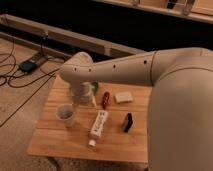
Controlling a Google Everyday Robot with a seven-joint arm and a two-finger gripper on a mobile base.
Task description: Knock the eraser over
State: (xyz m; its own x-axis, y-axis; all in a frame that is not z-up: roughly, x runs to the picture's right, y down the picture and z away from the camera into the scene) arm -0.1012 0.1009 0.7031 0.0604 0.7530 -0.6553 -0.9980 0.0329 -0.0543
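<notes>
The eraser is a small black slab standing on its edge on the right part of the wooden table. My arm reaches in from the right and bends down over the table's back left. My gripper hangs there well above the tabletop, to the left of and well apart from the eraser, with the red marker and the white bar between them.
A clear cup stands front left of the gripper. A long white bar lies mid-table, left of the eraser. A slim red marker and a pale cream block lie behind. Cables run over the floor at left.
</notes>
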